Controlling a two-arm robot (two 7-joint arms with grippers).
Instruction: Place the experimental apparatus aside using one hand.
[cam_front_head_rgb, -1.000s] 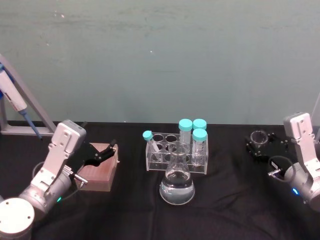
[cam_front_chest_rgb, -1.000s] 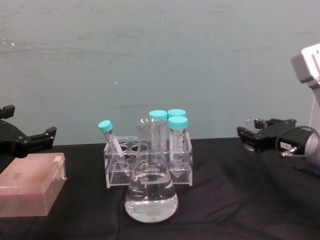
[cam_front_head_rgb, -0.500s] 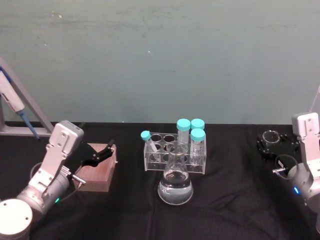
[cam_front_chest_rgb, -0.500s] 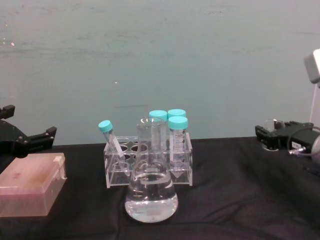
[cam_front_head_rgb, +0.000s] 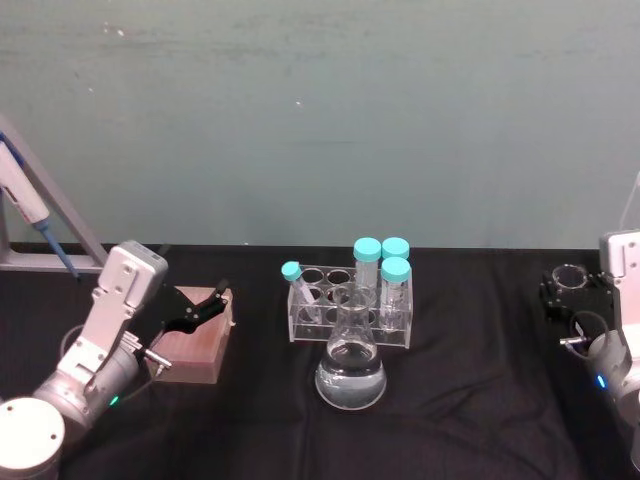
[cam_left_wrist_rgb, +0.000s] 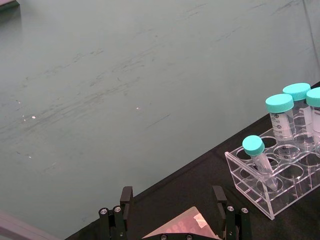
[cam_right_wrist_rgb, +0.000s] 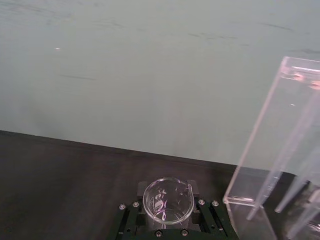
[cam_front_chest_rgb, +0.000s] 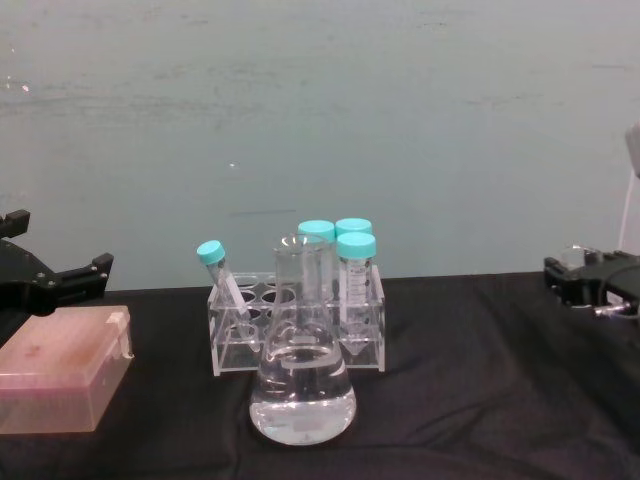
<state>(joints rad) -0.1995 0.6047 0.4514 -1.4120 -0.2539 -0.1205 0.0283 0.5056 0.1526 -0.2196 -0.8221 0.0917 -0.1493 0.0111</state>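
Black cloth covered the tabletop (cam_front_head_rgb: 470, 410), and at its far right edge the right hand (cam_front_head_rgb: 569, 288) was clenched on a small glass beaker (cam_front_head_rgb: 567, 272), which it held upright. The right wrist view showed the beaker's rim between the two black jaws. Just beside it stood a tall clear acrylic stand (cam_right_wrist_rgb: 262, 150) with long plastic pipettes (cam_right_wrist_rgb: 295, 183) leaning inside. A conical flask (cam_front_head_rgb: 350, 368) holding clear liquid stood at the middle of the tabletop, on the near side of a clear tube rack (cam_front_head_rgb: 306, 322) and close against it. Four teal-capped tubes (cam_front_head_rgb: 384, 262) sat in the rack, three upright at its right end and one tilted at its left. On the left, the left hand (cam_front_head_rgb: 207, 304) hung released, its jaws spread, above a pinkish box (cam_front_head_rgb: 195, 348) and well apart from the flask.
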